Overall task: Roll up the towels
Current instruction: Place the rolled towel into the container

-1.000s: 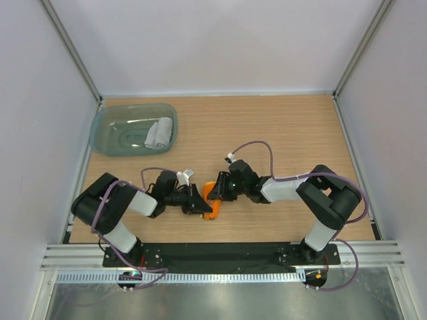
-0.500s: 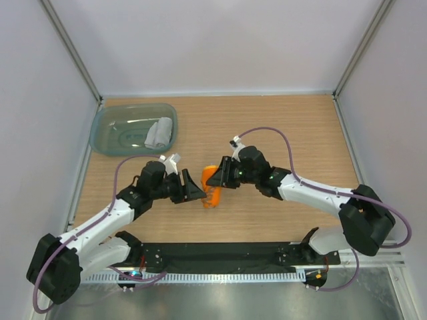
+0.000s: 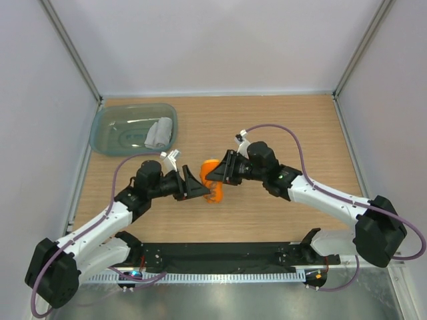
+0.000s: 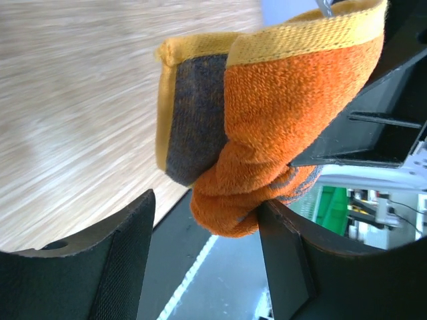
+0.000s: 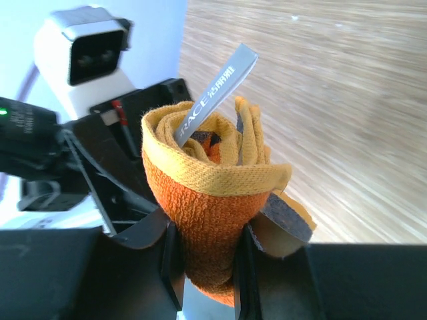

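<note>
The orange towel [image 3: 212, 181] is a short roll with a yellow hem and a grey flap, held above the table. My right gripper [image 3: 219, 177] is shut on it; in the right wrist view both fingers press the roll's [image 5: 203, 213] orange sides and its grey label sticks out of the top. My left gripper [image 3: 199, 187] stands open just left of the roll. In the left wrist view the roll's [image 4: 287, 113] lower end hangs between the spread jaws and rests against one finger [image 4: 283, 260]. The light grey towel [image 3: 159, 133] lies rolled in the teal tub.
The translucent teal tub [image 3: 110, 133] sits at the table's back left corner. White walls with metal posts close in the table on three sides. A black rail [image 3: 220, 253] runs along the near edge by the arm bases.
My left gripper has opened and let go of the orange roll. Both arms have risen higher above the table, and the right gripper has carried the roll upward.
</note>
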Robot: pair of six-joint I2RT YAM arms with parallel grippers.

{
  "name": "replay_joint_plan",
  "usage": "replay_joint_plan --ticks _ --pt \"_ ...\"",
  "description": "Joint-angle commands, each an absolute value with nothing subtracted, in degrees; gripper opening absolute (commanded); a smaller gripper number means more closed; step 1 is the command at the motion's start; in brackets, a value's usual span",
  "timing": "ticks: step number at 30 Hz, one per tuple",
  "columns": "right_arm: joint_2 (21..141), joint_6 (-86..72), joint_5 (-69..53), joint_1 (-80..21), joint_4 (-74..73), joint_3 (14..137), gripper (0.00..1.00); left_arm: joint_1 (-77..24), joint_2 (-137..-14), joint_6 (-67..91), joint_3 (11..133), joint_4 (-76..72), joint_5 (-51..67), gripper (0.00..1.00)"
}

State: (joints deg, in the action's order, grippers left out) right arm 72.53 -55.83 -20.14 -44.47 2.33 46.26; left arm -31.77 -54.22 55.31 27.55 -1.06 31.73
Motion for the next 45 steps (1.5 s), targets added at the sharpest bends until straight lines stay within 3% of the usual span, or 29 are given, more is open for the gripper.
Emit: replay_joint_plan --ticks 1,6,15,24,29,35,39,42,43,45 --pt "69.17 -66.17 -29.87 -45.35 17.12 47.29 0.01 -31.73 -53.53 60.02 25.23 -13.16 34.54 0.63" --pt "69.17 -71.98 -34.09 -45.26 20.74 49.22 0.01 -31.64 -51.07 59.07 25.40 -14.42 34.89 0.66" --pt "70.58 -83.22 -38.67 -45.35 26.71 48.96 0.01 -31.64 -48.25 49.93 29.79 -1.59 28.66 0.69" --pt "72.95 -92.27 -41.31 -45.44 35.94 47.11 0.01 -31.64 -44.65 42.80 32.61 12.03 16.09 0.71" --pt "74.62 -96.05 -42.36 -45.79 40.06 47.20 0.01 -31.64 -41.84 43.59 31.12 11.17 11.43 0.77" --pt "78.66 -104.23 -42.01 -46.40 54.38 45.00 0.01 -31.64 -45.08 46.40 29.80 3.97 15.02 0.76" --pt "80.24 -105.56 -41.57 -46.84 57.30 44.30 0.01 -31.64 -47.11 48.33 29.18 -1.56 17.75 0.66" --pt "79.46 -102.85 -41.40 -46.85 54.69 43.77 0.01 -31.64 -47.81 48.52 30.06 -1.41 17.40 0.45" --pt "78.84 -100.83 -40.70 -46.76 52.06 43.60 0.01 -31.64 -47.90 48.43 30.58 -0.19 16.97 0.31" --pt "74.98 -91.35 -39.21 -46.76 38.81 43.59 0.01 -31.64 -47.99 47.99 30.94 2.10 16.70 0.17"
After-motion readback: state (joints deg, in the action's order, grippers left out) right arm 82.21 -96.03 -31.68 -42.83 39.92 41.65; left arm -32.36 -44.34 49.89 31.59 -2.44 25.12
